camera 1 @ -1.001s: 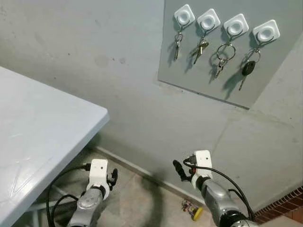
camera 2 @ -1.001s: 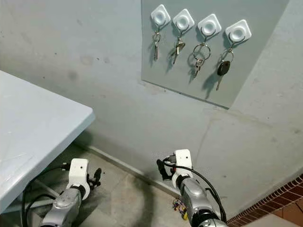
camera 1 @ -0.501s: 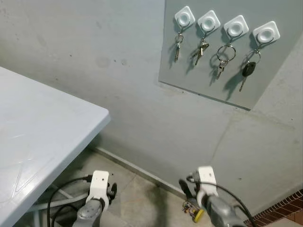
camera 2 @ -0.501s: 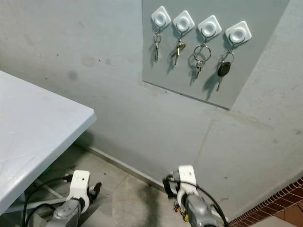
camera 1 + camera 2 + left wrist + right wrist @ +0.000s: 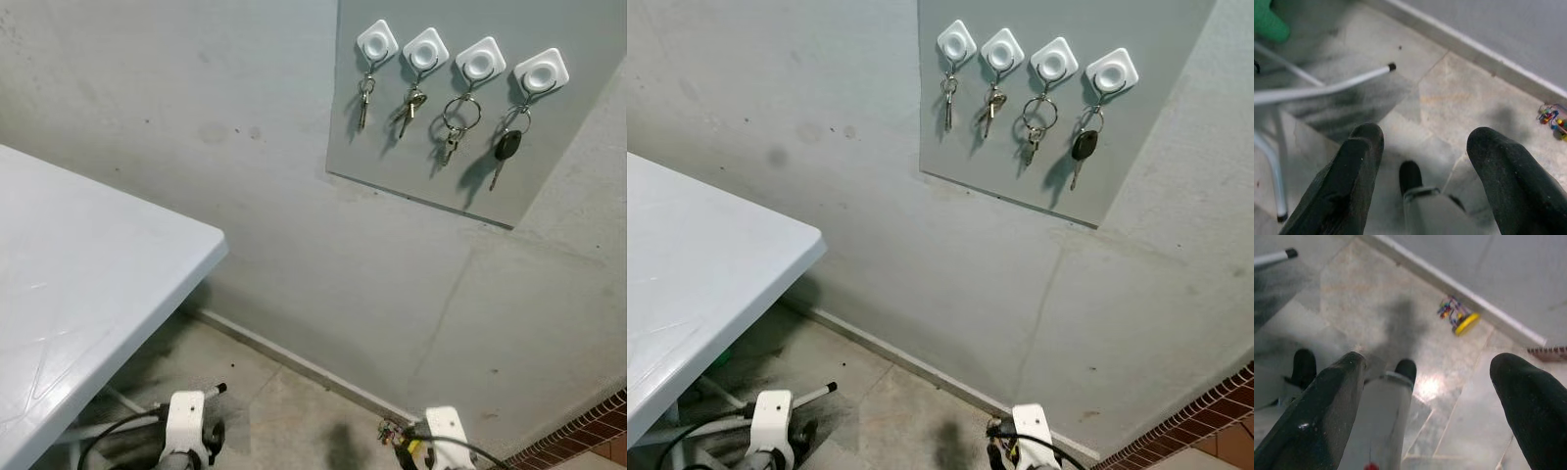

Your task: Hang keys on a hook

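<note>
Your left gripper (image 5: 1422, 171) hangs low with its jaws wide and empty, above the floor (image 5: 1474, 98) beside the table legs (image 5: 1317, 90). Your right gripper (image 5: 1430, 401) is likewise wide and holds nothing. Its wrist view shows a small toy (image 5: 1458, 317) with a yellow wheel lying by the skirting; details are blurred. In the head views both wrists are cut off at the near edge. Far right on the wall, a panel (image 5: 411, 166) carries four hooks (image 5: 423, 51), each with keys (image 5: 409, 106) hanging. The table (image 5: 78, 284) stands left.
</note>
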Tool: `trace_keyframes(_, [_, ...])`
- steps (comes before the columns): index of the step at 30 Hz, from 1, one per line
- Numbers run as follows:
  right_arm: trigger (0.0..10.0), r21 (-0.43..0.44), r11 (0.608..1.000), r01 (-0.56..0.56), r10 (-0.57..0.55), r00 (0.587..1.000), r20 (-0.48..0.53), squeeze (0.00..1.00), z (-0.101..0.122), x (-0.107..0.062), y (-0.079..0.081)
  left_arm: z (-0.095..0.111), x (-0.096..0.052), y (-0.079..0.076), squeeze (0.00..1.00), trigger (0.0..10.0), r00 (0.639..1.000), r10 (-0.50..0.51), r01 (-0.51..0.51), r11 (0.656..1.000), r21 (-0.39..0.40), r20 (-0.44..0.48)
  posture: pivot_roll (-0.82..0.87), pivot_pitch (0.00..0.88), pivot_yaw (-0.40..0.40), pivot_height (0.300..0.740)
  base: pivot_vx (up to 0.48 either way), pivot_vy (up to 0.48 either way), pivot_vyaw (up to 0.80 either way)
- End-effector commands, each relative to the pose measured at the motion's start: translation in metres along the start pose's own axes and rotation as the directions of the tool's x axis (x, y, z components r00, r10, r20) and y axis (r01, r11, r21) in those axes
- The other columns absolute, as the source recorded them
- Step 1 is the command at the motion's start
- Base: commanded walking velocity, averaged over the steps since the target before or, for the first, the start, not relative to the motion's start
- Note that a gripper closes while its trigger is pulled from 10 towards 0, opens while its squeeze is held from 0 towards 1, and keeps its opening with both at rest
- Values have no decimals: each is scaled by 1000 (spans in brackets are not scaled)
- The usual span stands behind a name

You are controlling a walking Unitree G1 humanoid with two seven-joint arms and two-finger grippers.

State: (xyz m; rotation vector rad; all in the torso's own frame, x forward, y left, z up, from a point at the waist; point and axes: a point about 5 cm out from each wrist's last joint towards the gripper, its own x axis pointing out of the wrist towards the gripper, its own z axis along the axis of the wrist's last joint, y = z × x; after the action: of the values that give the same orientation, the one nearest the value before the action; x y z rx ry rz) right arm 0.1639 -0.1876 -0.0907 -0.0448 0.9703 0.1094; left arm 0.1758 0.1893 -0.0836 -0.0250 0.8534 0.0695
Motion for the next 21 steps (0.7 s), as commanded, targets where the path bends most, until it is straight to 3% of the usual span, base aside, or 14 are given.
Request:
trace_keyframes(1, [10000, 5, 1000, -1, 2, 1000, -21, 424, -5, -1, 1, -7, -2, 3, 0, 10000, 1000, 4, -5, 1000, -18, -23, -95, 0, 13, 740, 0, 0, 0])
trace_keyframes(2, [10000, 6, 1000, -8, 8, 1000, -24, 424, -6, -1, 2, -8, -3, 4, 0, 10000, 1000, 10, -11, 1000, -18, -27, -95, 0, 13, 740, 0, 0, 0])
trace_keyframes(3, [10000, 7, 1000, -10, 11, 1000, -27, 0, -7, -1, 3, -10, -3, 5, 0, 10000, 999, 14, -15, 1000, -22, -31, -94, 0, 14, 740, 0, 0, 0])
trace_keyframes(21, [10000, -18, 1000, -9, 7, 997, -81, 0, -14, -1, 10, -15, -5, 5, 0, 10000, 999, 8, -9, 1000, -28, -40, -94, 0, 17, 740, 0, 0, -27])
